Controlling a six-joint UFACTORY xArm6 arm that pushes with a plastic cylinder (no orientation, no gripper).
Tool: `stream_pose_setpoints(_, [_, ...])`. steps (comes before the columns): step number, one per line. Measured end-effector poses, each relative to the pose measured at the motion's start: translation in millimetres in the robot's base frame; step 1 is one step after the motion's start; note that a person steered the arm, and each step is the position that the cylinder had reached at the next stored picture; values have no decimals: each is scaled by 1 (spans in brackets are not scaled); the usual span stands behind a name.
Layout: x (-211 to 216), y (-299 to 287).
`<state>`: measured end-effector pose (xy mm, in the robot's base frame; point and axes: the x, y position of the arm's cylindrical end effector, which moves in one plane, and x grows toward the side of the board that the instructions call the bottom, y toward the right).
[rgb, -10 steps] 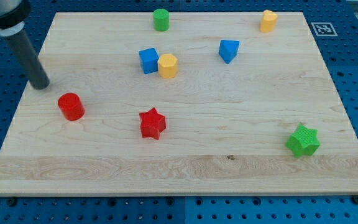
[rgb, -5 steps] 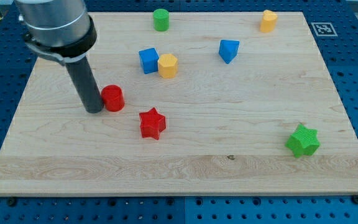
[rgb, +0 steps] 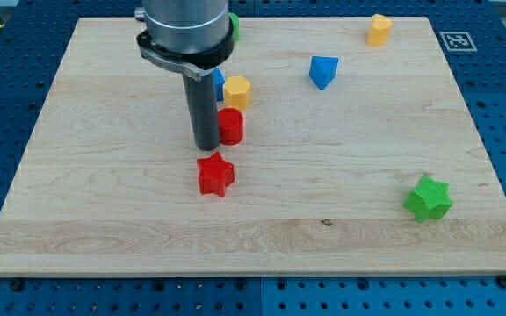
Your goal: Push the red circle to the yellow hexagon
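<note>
The red circle (rgb: 230, 126) sits a little to the view's left of the board's middle, just below the yellow hexagon (rgb: 237, 91); the two are close, and I cannot tell whether they touch. My tip (rgb: 206, 146) is pressed against the red circle's left side, with the rod rising straight up and hiding most of a blue block (rgb: 218, 82) that shows only as a sliver just left of the hexagon. There is no pincer on this arm, so nothing is gripped; the rod only touches the circle's side. Below my tip lies a red star (rgb: 215, 174), near but apart. A green block (rgb: 234, 26) peeks out behind the arm at the view's top. Further right are a blue block (rgb: 323, 71), a yellow block (rgb: 379, 29) near the top corner, and a green star (rgb: 428, 197) toward the lower right of the wooden board (rgb: 104, 219).
</note>
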<state>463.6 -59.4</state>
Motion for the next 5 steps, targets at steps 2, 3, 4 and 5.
stream_pose_setpoints(2, [2,18])
stream_pose_setpoints(3, [-18,11])
stream_pose_setpoints(4, [-31,10])
stream_pose_setpoints(5, [-33,9])
